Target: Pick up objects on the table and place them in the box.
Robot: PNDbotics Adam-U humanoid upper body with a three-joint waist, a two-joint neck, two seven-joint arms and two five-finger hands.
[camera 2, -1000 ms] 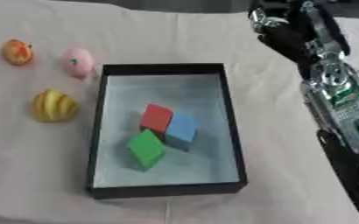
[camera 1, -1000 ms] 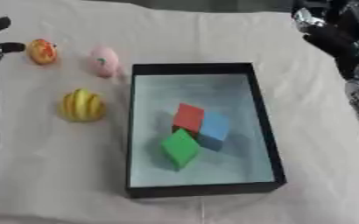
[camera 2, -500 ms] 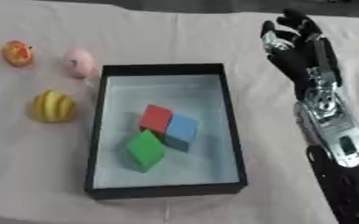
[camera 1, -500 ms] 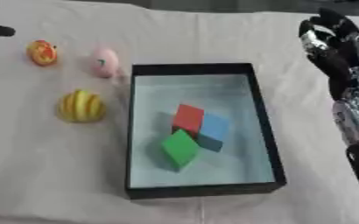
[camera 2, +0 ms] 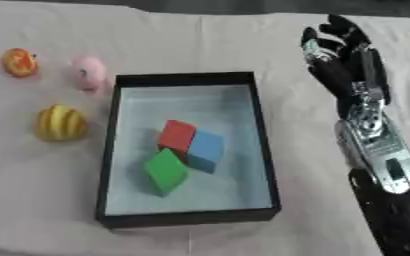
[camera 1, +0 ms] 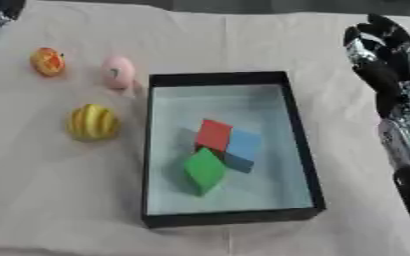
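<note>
The right hand (camera 2: 340, 65) hung empty with fingers apart, far from the three round toys left of the box (camera 1: 300, 140), so reaching across could bump it.

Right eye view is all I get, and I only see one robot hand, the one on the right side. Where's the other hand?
Observer: The left eye view catches a bit of the left hand, poking in at the top left corner. Only a dark and silver piece of it shows.
Operator: Is it touching the orange toy?
Observer: No. It sits up beyond the orange toy, and there is bare cloth between them.
</note>
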